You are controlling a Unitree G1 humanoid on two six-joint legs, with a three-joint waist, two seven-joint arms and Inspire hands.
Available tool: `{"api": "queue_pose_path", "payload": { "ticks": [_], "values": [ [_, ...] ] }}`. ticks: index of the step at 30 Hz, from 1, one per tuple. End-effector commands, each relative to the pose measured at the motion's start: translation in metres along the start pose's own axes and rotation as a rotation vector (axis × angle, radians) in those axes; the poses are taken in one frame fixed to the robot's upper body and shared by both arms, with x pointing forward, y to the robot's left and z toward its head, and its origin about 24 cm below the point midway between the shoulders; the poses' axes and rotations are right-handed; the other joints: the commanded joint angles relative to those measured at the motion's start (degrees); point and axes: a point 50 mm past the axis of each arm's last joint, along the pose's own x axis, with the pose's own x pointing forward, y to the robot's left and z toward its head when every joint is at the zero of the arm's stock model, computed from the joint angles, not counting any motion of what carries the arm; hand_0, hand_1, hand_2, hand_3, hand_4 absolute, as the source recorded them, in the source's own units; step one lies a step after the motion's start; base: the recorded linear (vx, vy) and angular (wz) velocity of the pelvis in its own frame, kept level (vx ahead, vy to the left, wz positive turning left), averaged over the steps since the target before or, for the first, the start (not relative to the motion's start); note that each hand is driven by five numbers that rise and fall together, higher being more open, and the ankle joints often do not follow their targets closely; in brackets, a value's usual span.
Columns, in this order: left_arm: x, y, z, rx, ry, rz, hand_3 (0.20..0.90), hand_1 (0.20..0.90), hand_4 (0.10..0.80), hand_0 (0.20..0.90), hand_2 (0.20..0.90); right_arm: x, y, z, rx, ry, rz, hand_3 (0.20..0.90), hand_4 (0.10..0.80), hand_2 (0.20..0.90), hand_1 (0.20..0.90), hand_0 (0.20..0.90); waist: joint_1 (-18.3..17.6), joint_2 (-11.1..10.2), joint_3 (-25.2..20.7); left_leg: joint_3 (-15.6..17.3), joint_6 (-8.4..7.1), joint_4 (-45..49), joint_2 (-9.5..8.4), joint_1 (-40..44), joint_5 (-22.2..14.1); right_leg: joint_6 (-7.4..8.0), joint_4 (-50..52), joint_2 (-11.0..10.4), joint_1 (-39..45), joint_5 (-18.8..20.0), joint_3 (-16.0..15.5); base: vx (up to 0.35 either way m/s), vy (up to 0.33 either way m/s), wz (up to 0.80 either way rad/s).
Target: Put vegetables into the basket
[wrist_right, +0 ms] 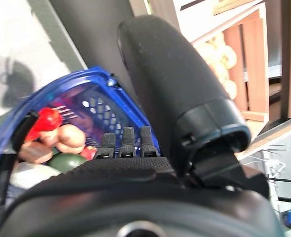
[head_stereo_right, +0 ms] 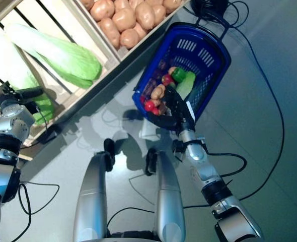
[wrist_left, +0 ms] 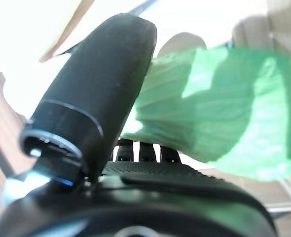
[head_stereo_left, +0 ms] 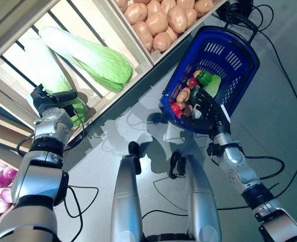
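Observation:
The blue basket [head_stereo_left: 229,53] stands on the floor beside the stand. In it lie a red round vegetable [head_stereo_left: 177,108], a brown potato [head_stereo_left: 182,95], a green pepper [head_stereo_left: 205,77] and a pale green leafy one [head_stereo_left: 214,85]. My right hand [head_stereo_left: 206,108] is just above the basket's near rim with straight fingers, holding nothing; its wrist view shows the thumb [wrist_right: 175,84] beyond the basket. My left hand [head_stereo_left: 53,101] reaches into the stand's shelf at the green end of a long cabbage [head_stereo_left: 78,112]. Its fingers [wrist_left: 140,150] lie straight under the leaves [wrist_left: 209,113], thumb [wrist_left: 101,89] upright.
The wooden stand [head_stereo_left: 138,55] runs along the left and top, with slatted shelves and crates. A second long cabbage [head_stereo_left: 95,55] lies beside the first. Grey floor [head_stereo_left: 279,126] spreads right of the basket.

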Motion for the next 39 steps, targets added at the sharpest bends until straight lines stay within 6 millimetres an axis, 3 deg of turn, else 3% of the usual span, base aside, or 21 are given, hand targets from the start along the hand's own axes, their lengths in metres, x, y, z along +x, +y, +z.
{"api": "queue_pose_path", "payload": {
  "ticks": [1, 8, 17, 22, 26, 28, 31, 34, 39],
  "values": [
    [-0.019, -0.038, 0.017, -0.138, -0.117, -0.119, 0.300, 0.300, 0.400, 0.300, 0.300, 0.003, 0.007, 0.041, 0.089, -0.222, 0.014, 0.900, 0.800, 0.900, 0.900, 0.900, -2.14, 0.25, -0.27, 2.08, 2.60, -0.49, -0.29, 6.20, -3.72, 1.90, -4.51, -1.48, 3.42, 7.32, 0.75, -0.004, -0.034, -0.04],
    [-0.017, -0.031, 0.017, -0.153, -0.135, -0.098, 0.300, 0.300, 0.400, 0.300, 0.300, 0.003, 0.010, 0.047, 0.105, -0.263, 0.023, 0.900, 0.800, 0.900, 0.900, 0.900, -1.92, 0.42, -0.27, 2.01, 2.56, -0.42, -0.57, 8.93, -4.21, 1.68, -4.37, -1.46, 6.16, 6.70, 0.65, -0.003, -0.042, -0.01],
    [-0.010, 0.004, -0.002, -0.176, -0.134, 0.012, 0.300, 0.300, 0.400, 0.300, 0.300, -0.004, 0.007, 0.041, 0.151, -0.262, -0.018, 0.900, 0.800, 0.900, 0.900, 0.900, -1.65, 2.02, -0.62, 1.95, 2.13, -3.85, -1.39, 19.21, -4.14, 1.68, -7.97, -2.13, 16.16, 6.59, 1.31, 0.010, -0.014, 0.00],
    [-0.017, 0.025, -0.030, -0.243, -0.138, 0.086, 0.300, 0.300, 0.400, 0.300, 0.300, -0.023, 0.011, 0.018, 0.148, -0.221, -0.041, 0.900, 0.800, 0.900, 0.900, 0.900, -0.92, 2.63, -5.65, 1.66, 2.33, -11.27, -2.59, 26.99, -1.24, 1.88, -14.57, -3.53, 23.71, 9.60, -0.08, 0.060, -0.052, 0.02],
    [-0.041, 0.035, -0.068, -0.296, -0.153, 0.143, 0.300, 0.300, 0.400, 0.300, 0.300, -0.039, 0.017, 0.002, 0.156, -0.195, -0.069, 0.900, 0.800, 0.900, 0.900, 0.900, 0.61, 2.86, -10.91, 0.94, 1.74, -21.53, -3.71, 36.48, 1.54, 2.96, -24.41, -3.78, 33.73, 11.88, -1.86, 0.133, -0.086, 0.05],
    [-0.053, 0.033, -0.077, -0.289, -0.187, 0.157, 0.300, 0.300, 0.400, 0.300, 0.300, -0.043, 0.018, -0.001, 0.173, -0.190, -0.081, 0.900, 0.800, 0.900, 0.900, 0.900, 1.11, 2.92, -13.19, 0.50, 1.44, -25.32, -4.26, 40.01, 2.47, 3.22, -29.70, -3.34, 38.27, 12.66, -2.24, 0.092, -0.087, 0.09],
    [-0.063, 0.025, -0.075, -0.220, -0.295, 0.110, 0.300, 0.300, 0.400, 0.300, 0.300, -0.045, 0.018, -0.001, 0.182, -0.205, -0.079, 0.900, 0.800, 0.900, 0.900, 0.900, 1.50, 3.15, -15.28, 0.15, 1.30, -28.25, -4.68, 42.65, 3.19, 3.28, -33.96, -2.95, 41.78, 13.71, -2.68, 0.087, -0.101, 0.18],
    [-0.083, 0.001, -0.072, -0.087, -0.426, -0.092, 0.300, 0.300, 0.400, 0.300, 0.300, -0.047, 0.020, -0.014, 0.242, -0.109, 0.023, 0.900, 0.800, 0.900, 0.900, 0.900, 2.21, 3.35, -18.46, -0.02, 1.03, -33.62, -4.97, 47.32, 4.24, 3.71, -40.34, -2.25, 46.89, 15.09, -3.83, 0.089, -0.098, 0.15],
    [-0.104, -0.012, -0.076, 0.030, -0.502, -0.331, 0.300, 0.300, 0.400, 0.300, 0.300, -0.049, 0.011, -0.026, 0.397, -0.034, 0.091, 0.900, 0.800, 0.900, 0.900, 0.900, 3.39, 2.87, -20.93, -0.60, 0.48, -41.17, -5.17, 51.96, 6.83, 4.45, -49.27, -1.22, 52.15, 18.81, -4.88, 0.052, -0.095, 0.07]
  ]
}}
